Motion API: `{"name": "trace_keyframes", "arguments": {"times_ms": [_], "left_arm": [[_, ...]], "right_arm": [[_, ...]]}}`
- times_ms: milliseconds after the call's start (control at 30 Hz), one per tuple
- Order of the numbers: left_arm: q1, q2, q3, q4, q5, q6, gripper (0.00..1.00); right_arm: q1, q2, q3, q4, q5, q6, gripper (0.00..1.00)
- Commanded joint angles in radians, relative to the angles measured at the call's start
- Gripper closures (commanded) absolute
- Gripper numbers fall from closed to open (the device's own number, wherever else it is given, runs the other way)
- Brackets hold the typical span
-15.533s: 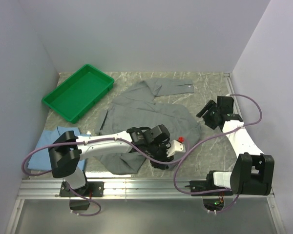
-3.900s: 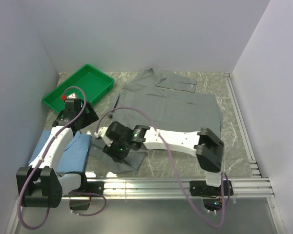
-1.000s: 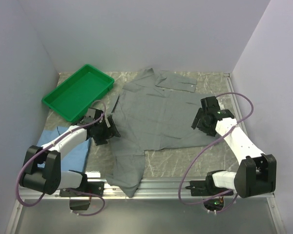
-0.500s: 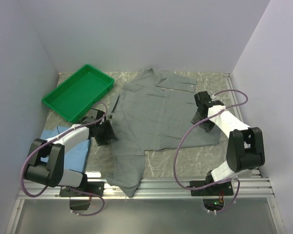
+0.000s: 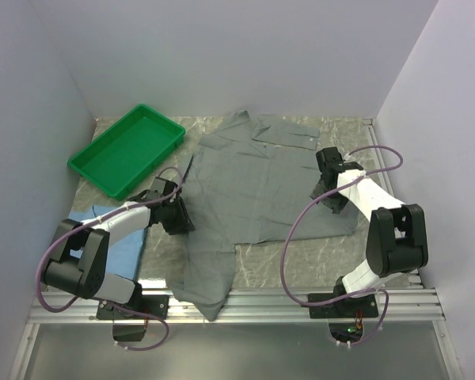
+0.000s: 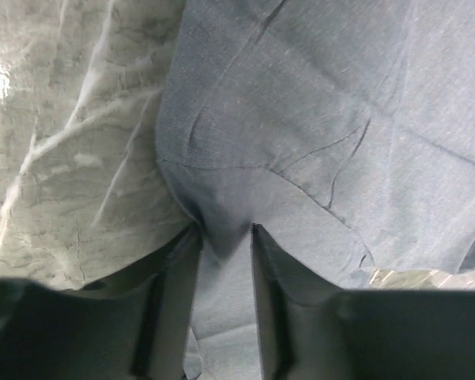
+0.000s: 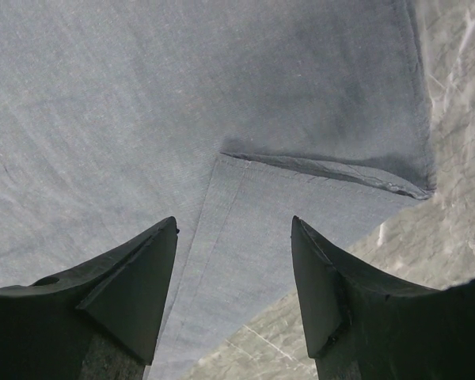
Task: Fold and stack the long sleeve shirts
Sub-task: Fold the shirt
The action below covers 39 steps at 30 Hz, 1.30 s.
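L end effector (image 6: 219, 233): fingers (image 6: 178, 273) nearly together, closing on a raised fold at the left edge of the grey shirt (image 5: 261, 178), which lies spread mid-bench, collar twd left, one part trailing over the near rail. R end effector (image 7: 233, 226): partly open, low over the same shirt's right side above a turned-over seam near the cloth edge; contact w/ cloth, can't tell. Green tray (image 5: 127, 150) sits far-left on the bench (image 5: 301, 261), only its own floor showing; blue shirt (image 5: 131, 249) lies near-left under my L arm, just beside the grey one, both outside the tray.
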Motion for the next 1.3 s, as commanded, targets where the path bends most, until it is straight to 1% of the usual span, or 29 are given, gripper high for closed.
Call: {"name": "trace_keyframes", "arguments": {"times_ms": [0, 33, 67, 200, 233, 600, 900, 933, 1000, 1100, 1133, 1267], "left_arm": [[-0.013, 0.02, -0.056, -0.056, -0.018, -0.001, 0.62], [-0.013, 0.017, -0.056, -0.06, -0.024, -0.001, 0.66], [-0.013, 0.015, -0.054, -0.061, -0.025, 0.0, 0.75], [-0.015, 0.006, -0.045, -0.067, -0.031, 0.005, 0.92], [-0.015, 0.0, -0.043, -0.069, -0.031, 0.006, 0.99], [-0.016, -0.086, -0.022, -0.122, -0.041, 0.029, 1.0], [-0.016, -0.11, -0.016, -0.142, -0.046, 0.037, 1.0], [-0.016, -0.109, -0.016, -0.142, -0.048, 0.037, 1.0], [-0.015, -0.109, -0.014, -0.142, -0.048, 0.035, 0.99], [-0.016, -0.107, -0.016, -0.138, -0.046, 0.035, 0.99], [-0.015, -0.106, -0.014, -0.138, -0.046, 0.035, 1.0], [-0.016, -0.106, -0.01, -0.139, -0.049, 0.035, 0.99]], "right_arm": [[-0.014, 0.013, 0.017, 0.02, 0.03, 0.022, 0.34], [-0.014, 0.016, 0.019, 0.02, 0.032, 0.02, 0.34], [-0.014, 0.02, 0.02, 0.019, 0.033, 0.019, 0.34], [-0.014, 0.059, 0.033, 0.017, 0.033, 0.02, 0.34], [-0.013, 0.062, 0.033, 0.02, 0.032, 0.023, 0.34], [-0.014, 0.139, 0.056, 0.034, 0.01, 0.04, 0.34], [-0.013, 0.19, 0.071, 0.027, 0.021, 0.051, 0.36], [-0.011, 0.191, 0.071, 0.022, 0.024, 0.048, 0.41], [-0.013, 0.187, 0.068, 0.019, 0.026, 0.045, 0.44], [-0.013, 0.182, 0.063, 0.013, 0.024, 0.036, 0.51], [-0.013, 0.179, 0.062, 0.011, 0.024, 0.031, 0.56], [-0.013, 0.164, 0.049, 0.005, 0.024, 0.025, 0.68]]}}
